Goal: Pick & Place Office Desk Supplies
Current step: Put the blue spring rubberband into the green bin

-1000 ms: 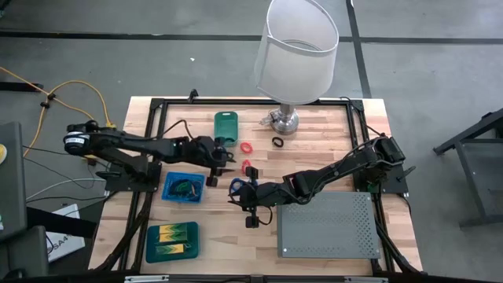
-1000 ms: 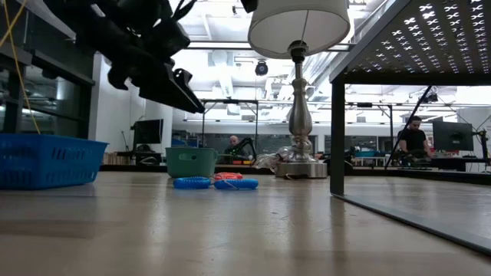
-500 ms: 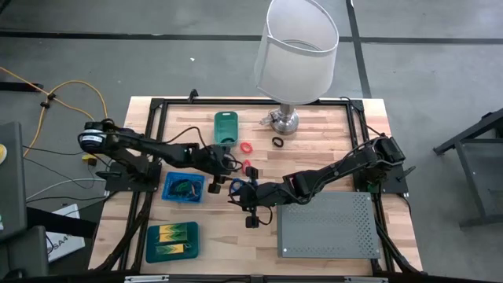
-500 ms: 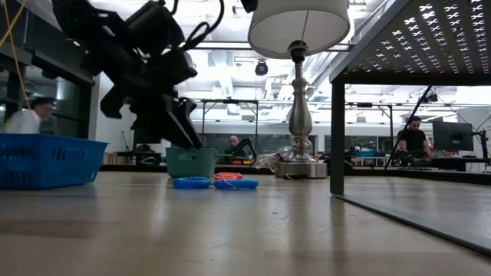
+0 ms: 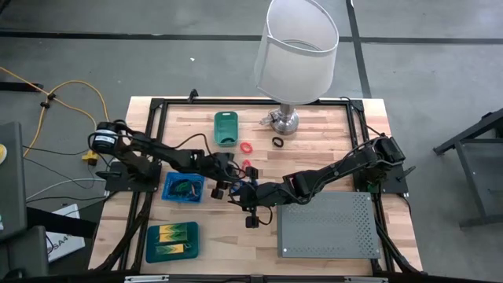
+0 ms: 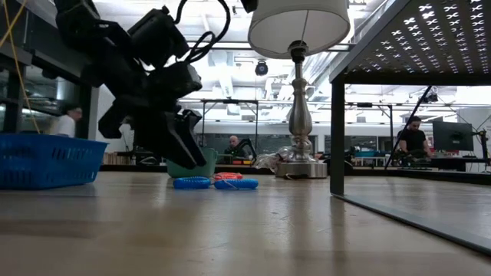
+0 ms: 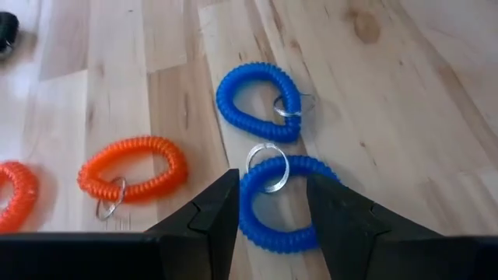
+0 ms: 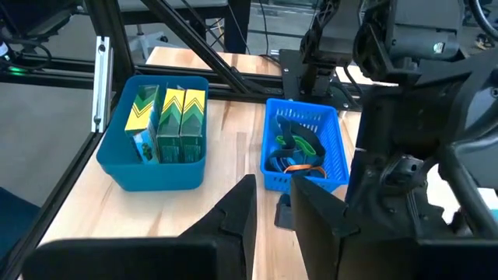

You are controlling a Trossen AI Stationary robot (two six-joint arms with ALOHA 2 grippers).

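Two blue coil loops with key rings (image 7: 261,101) (image 7: 284,206) lie flat on the wooden table, with two orange-red coils (image 7: 134,167) (image 7: 15,194) beside them. My left gripper (image 7: 272,194) is open and hovers slanted just above the nearer blue loop, one finger on each side of it; in the low view the left gripper (image 6: 182,142) stands above the blue coils (image 6: 192,182). My right gripper (image 8: 272,206) is open with nothing between its fingers, held up over the table's middle (image 5: 245,198). A black ring (image 5: 277,141) and a red coil (image 5: 246,148) lie farther back.
A blue basket (image 5: 183,187) holding coils stands left of the grippers, a teal bin (image 5: 172,240) with yellow-green blocks is near the front left, and a green bin (image 5: 225,127) sits at the back. The lamp (image 5: 295,47) stands far centre, and the grey perforated box (image 5: 328,225) lies front right.
My left gripper has come down and toward the table's near edge, tipping further downward, until it stands just over the blue coils. Its fingers have stayed open. The coils have not moved.
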